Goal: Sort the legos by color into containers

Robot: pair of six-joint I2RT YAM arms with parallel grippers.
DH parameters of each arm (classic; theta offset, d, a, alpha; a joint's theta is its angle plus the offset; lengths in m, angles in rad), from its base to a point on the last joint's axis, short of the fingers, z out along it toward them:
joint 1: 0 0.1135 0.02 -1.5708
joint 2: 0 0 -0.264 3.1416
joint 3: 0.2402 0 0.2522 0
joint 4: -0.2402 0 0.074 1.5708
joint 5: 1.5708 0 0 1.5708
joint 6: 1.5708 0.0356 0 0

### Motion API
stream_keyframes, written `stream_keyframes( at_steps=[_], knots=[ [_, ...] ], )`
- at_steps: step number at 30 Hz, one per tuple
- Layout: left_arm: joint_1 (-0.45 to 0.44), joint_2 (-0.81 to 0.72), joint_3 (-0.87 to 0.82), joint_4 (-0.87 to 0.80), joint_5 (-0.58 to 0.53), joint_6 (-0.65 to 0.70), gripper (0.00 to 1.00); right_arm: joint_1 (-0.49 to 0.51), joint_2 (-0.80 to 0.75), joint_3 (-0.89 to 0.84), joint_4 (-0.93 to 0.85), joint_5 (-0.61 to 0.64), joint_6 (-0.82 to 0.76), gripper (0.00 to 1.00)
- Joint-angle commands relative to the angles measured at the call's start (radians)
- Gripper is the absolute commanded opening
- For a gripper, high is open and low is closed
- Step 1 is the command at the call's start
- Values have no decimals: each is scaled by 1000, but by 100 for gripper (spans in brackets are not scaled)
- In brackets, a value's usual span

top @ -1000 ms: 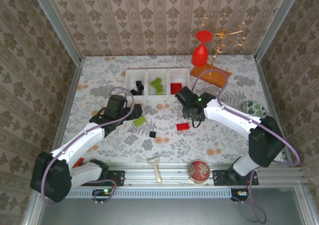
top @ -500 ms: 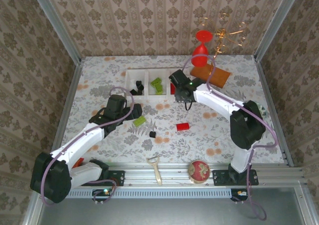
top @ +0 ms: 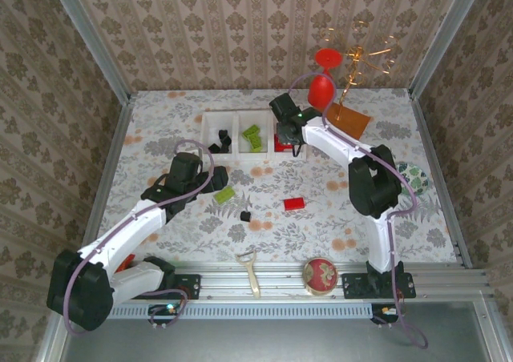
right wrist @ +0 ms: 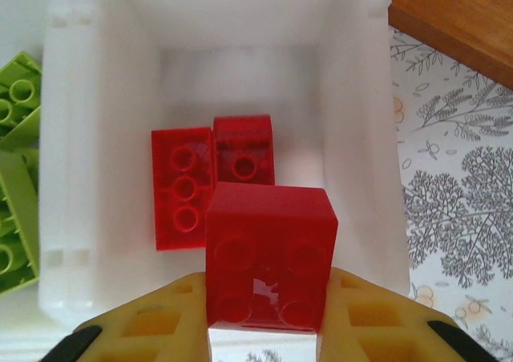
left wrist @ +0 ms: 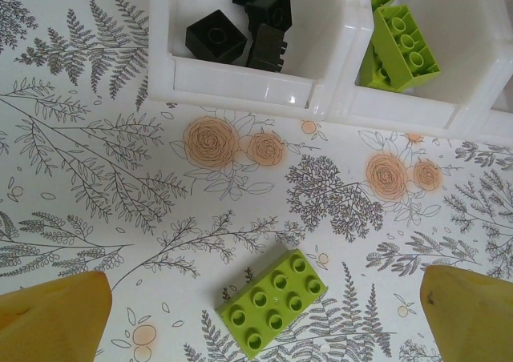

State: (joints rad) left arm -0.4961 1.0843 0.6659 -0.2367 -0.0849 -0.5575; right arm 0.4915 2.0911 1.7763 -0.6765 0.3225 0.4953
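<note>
Toward the counter's front edge, a black cube (top: 245, 215) and a flat red brick (top: 294, 203) lie loose. A lime green brick (left wrist: 272, 300) sits just beyond them, askew under the wide-spread left pincer (top: 196, 178) (nothing held). Farther back, the containers (left wrist: 240, 80) keep black, green and red apart. The right pincer (top: 287, 134) grips a red brick (right wrist: 271, 250) above the right-hand compartment, close over its near wall. Released there, it could catch the rim and tumble onto the counter, or bounce off the two red bricks (right wrist: 184, 187) inside.
</note>
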Motion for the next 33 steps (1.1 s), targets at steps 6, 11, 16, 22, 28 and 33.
stream_keyframes(
  at_steps=[6, 11, 16, 22, 28, 33],
  knots=[
    [-18, -5, -9, -13, 22, 10, 100, -16, 50, 62, -2, -4, -37, 42],
    [-57, 11, -2, -22, 24, 21, 100, -16, 60, 71, -7, -10, -37, 52],
    [-99, 22, -2, -39, 32, 26, 100, -14, 43, 63, -9, -21, -34, 54],
    [-163, 28, 0, -91, 54, 39, 99, 0, -25, 1, 4, -33, -27, 57],
    [-238, 42, -6, -124, 83, 26, 94, 24, -116, -96, 15, -38, -4, 64],
    [-315, 93, -2, -123, 81, -3, 91, 46, -202, -198, 22, -40, 32, 73]
  ],
)
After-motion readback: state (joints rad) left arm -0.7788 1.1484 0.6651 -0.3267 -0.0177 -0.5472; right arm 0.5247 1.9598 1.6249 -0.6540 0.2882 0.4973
